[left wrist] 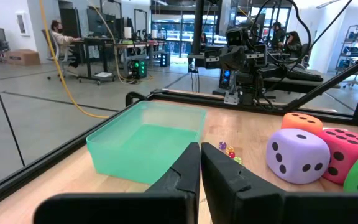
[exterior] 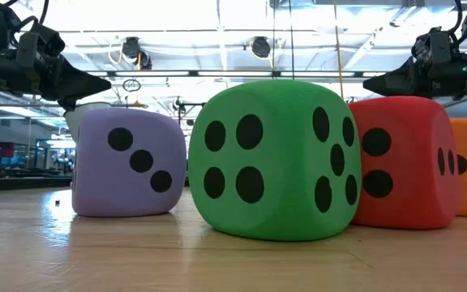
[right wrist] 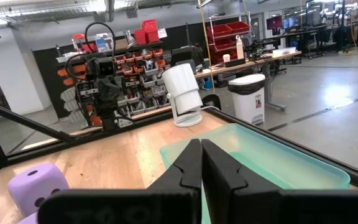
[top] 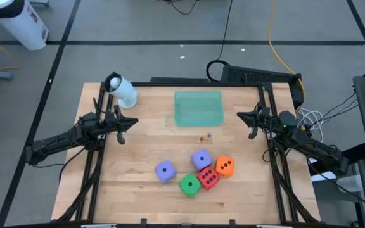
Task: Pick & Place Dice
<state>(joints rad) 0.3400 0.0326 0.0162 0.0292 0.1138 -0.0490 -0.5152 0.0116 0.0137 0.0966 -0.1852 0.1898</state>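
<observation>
Inspection of the table finds no die yet picked. Five foam dice sit clustered on the near half of the wooden table (top: pixel 138 202): a purple die (top: pixel 165 170) at the left of the group, a second purple die (top: pixel 201 159) behind the middle, a green die (top: pixel 190 184) nearest the front edge, a red die (top: pixel 208 178) touching it, and an orange die (top: pixel 225 166) on the right. The translucent green tray (top: pixel 198 107) stands empty at the back centre, well apart from the cluster; a few tiny dice (top: pixel 204 136) lie between.

The left gripper (top: pixel 121 130) hovers over the left edge of the table, fingers pressed together, holding nothing. The right gripper (top: pixel 252 123) hovers at the right edge, likewise closed and empty. Both point inward toward the centre.

Governing relation: the cluster lies forward of both grippers, toward the front edge and slightly right of centre. The orange die appears closest to the right gripper; the left purple die to the left gripper. The cubes offer no preferred grasp axis.
</observation>
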